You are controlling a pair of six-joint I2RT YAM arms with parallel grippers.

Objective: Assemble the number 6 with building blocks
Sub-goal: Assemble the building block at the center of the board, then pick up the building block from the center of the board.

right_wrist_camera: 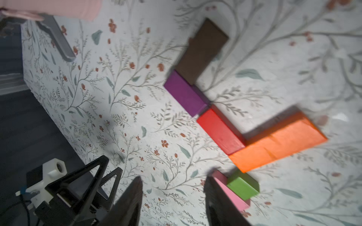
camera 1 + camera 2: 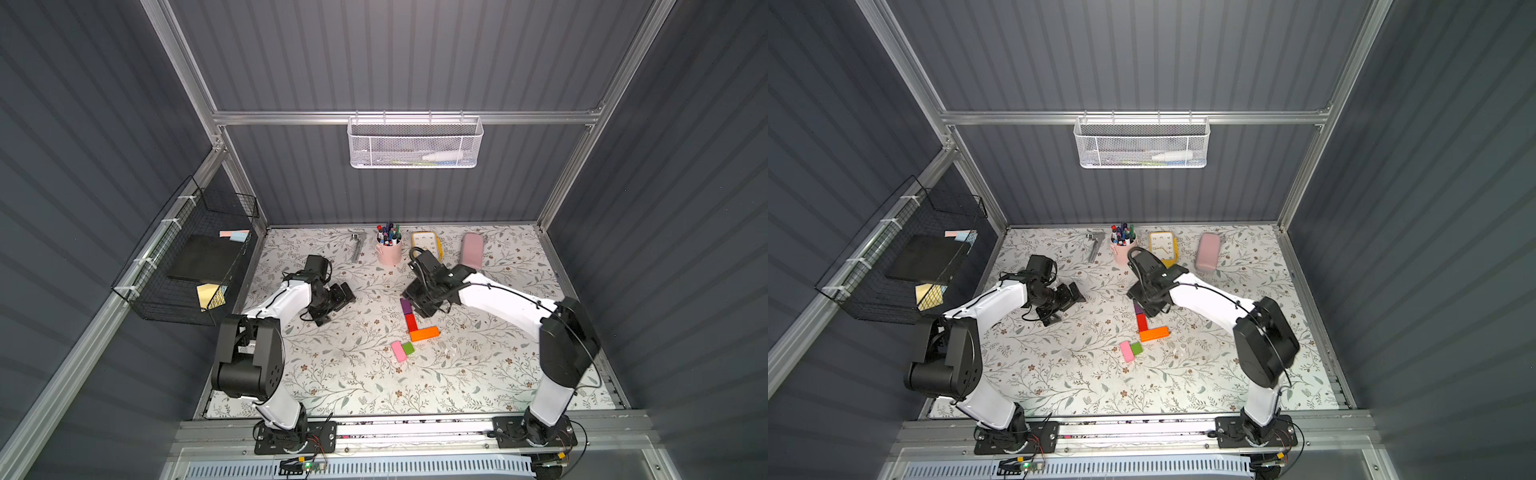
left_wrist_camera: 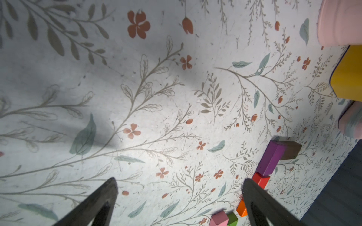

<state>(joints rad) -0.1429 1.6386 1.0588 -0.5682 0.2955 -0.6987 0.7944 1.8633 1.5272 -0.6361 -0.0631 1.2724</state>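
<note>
Right fingers point(image 1: 135, 195), parted and empty, stand nearer than the parted, empty left fingers point(image 3: 109, 195) to the loose pink block point(image 1: 235, 198), which lies on the counter point(image 2: 332, 374) outside their gap, long axis askew, green cube point(image 1: 242, 187) touching it

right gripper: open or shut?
Open. In the right wrist view the right gripper shows bare table between its fingers; nothing held.
</note>
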